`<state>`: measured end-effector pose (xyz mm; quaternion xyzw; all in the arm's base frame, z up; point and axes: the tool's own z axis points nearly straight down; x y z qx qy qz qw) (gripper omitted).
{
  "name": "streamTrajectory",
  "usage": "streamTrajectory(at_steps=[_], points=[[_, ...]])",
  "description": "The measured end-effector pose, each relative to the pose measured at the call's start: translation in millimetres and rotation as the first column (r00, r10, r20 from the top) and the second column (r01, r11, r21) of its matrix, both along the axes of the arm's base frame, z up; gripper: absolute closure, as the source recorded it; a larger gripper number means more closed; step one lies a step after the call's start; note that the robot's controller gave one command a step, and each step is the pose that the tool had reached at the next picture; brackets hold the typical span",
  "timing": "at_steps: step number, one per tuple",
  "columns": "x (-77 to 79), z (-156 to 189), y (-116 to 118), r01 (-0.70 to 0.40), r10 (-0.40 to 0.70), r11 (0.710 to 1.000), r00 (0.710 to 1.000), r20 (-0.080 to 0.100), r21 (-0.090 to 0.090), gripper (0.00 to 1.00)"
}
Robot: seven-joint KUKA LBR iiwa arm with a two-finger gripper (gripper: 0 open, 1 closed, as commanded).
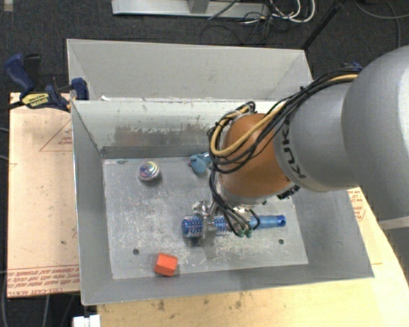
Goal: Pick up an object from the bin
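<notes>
My gripper (226, 218) is low over the bin floor, just right of the middle, under the arm's orange cover. Directly beneath it lies a blue brush-like thing (194, 227) with a bristly blue and white head on the left. Its slim blue handle sticks out to the right of the gripper. The gripper sits over the middle of this thing, and whether it grips it is hidden. A small light blue piece (200, 163) lies just behind the gripper, near the back wall.
A round silver and purple thing (148, 172) rests at the back left of the floor. An orange block (165, 265) lies near the front edge, left of centre. The arm's bulk covers the bin's right side.
</notes>
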<state>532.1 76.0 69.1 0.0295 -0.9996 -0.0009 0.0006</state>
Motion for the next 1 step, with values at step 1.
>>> streamTrajectory(at_steps=[1], points=[[-18.7, 135.4, 4.5, -0.045, 0.045, 0.999, 0.999, 0.009, 0.000, 1.00]])
